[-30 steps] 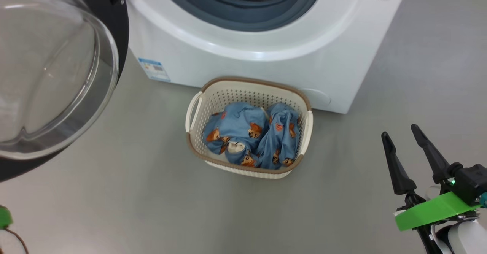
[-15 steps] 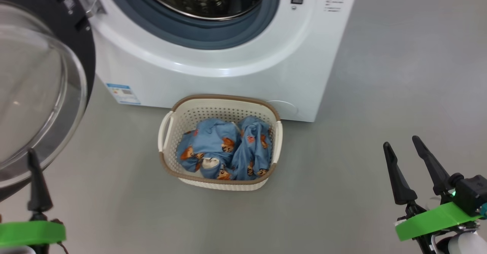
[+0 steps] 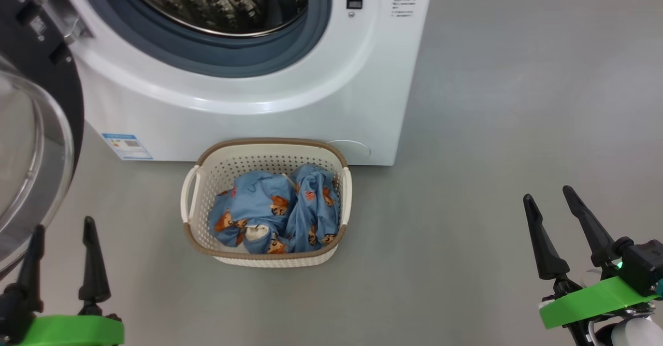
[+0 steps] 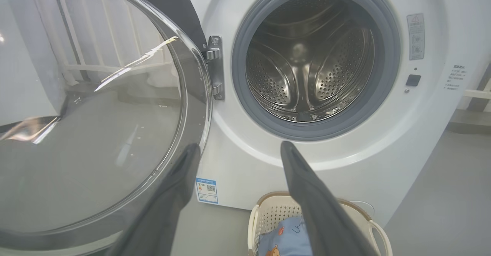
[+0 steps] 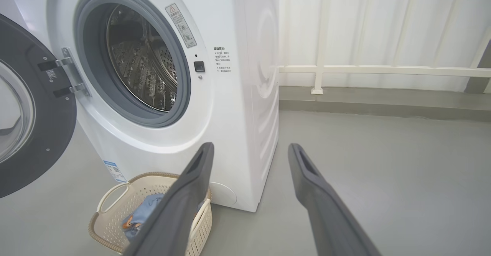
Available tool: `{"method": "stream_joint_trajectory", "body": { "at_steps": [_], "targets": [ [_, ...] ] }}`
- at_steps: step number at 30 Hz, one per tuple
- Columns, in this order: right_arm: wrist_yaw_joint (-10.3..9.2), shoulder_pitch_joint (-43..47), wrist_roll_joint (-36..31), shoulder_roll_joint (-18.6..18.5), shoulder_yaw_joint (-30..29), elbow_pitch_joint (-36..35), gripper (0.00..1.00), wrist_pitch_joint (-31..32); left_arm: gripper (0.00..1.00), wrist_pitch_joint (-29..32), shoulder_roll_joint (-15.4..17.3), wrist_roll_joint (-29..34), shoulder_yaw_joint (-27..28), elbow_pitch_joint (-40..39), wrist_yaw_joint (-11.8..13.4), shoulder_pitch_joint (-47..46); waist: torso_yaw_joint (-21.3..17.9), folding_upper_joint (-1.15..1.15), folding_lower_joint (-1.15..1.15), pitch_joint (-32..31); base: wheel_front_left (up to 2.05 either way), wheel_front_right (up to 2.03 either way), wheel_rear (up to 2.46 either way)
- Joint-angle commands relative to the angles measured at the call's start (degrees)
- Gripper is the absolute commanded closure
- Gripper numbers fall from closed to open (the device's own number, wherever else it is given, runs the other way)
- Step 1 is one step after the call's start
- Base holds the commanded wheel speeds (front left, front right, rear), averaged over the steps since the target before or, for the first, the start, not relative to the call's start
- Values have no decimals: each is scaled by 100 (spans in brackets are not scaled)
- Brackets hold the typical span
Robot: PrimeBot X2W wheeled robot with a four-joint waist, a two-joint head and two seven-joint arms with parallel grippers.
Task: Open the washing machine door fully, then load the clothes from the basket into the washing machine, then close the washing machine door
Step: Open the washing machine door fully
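Observation:
The white washing machine (image 3: 248,113) stands with its round black door (image 3: 31,128) swung wide to the left, glass bowl bulging outward. Its steel drum (image 4: 307,72) holds nothing I can see. On the floor against its front sits the cream basket (image 3: 207,245), holding the light-blue bear-print clothes (image 3: 274,214). My left gripper (image 3: 62,227) is open at the lower left, below the door and left of the basket. At the lower right my right gripper (image 3: 549,193) is open, well apart from the basket. Both hold nothing.
Grey floor (image 3: 518,102) stretches to the right of the machine. A white railing (image 5: 383,70) and a low step run along the wall behind it. The open door (image 4: 96,133) takes up the space on the left.
The head camera has swung, shifting the whole scene left and down in the picture; more of the drum shows. My left gripper has come up into view at the lower left. The right gripper has swung along with the view.

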Motion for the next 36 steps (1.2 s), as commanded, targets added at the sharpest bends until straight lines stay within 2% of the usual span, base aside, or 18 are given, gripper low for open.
{"method": "stream_joint_trajectory", "body": {
  "at_steps": [1, 21, 36],
  "targets": [
    [26, 26, 36, -63, 66, -151, 0, -54, 0, -29, 120, -57, 111, -197, 4, 0, -79, 0, 0, -19, 0, 0, 0],
    [26, 205, 66, 9, 77, -137, 0, -54, 0, -29, 44, -100, -279, -532, 3, 525, -534, 0, 0, -306, 0, 0, 0],
    [26, 347, 89, 24, 22, -150, 0, -54, 0, -29, 58, -130, -413, -714, 3, 753, -638, 0, 0, -438, 0, 0, 0]
  ]
}}
